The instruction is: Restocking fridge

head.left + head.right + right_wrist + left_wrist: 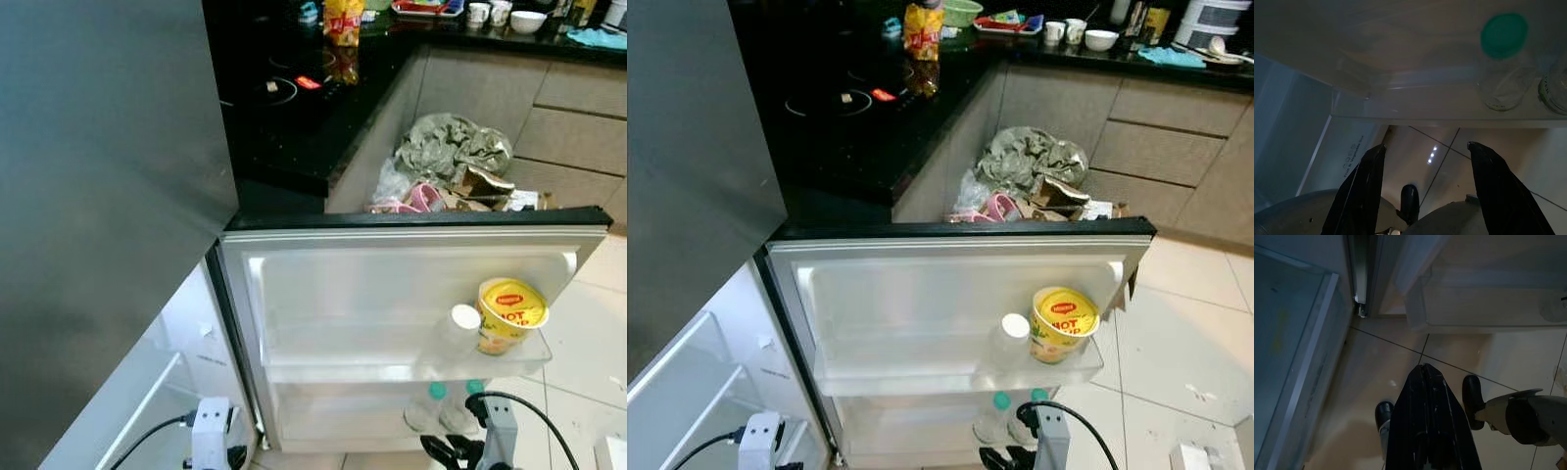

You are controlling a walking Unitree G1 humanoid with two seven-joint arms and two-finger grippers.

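Observation:
The fridge door [392, 240] stands open with its white shelves facing me. A yellow noodle cup [509, 314] and a white-capped bottle [459, 329] sit on the upper door shelf [333, 370]. Two green-capped bottles [437, 393] stand on the lower shelf; one of them [1503, 58] is just ahead of my right gripper [1426, 147], which is open and holds nothing. My left gripper [1425, 368] hangs low over the floor tiles by the door hinge, its fingers shut together on nothing. Both wrists [209, 429] sit at the bottom edge of the eye views.
The grey upper fridge door [98, 196] blocks the left side. Behind is a black countertop [294, 117] with a yellow snack bag [342, 20], cups and a bowl. A heap of cloth and bags [451, 157] lies on the floor behind the open door. Pale floor tiles [588, 333] lie to the right.

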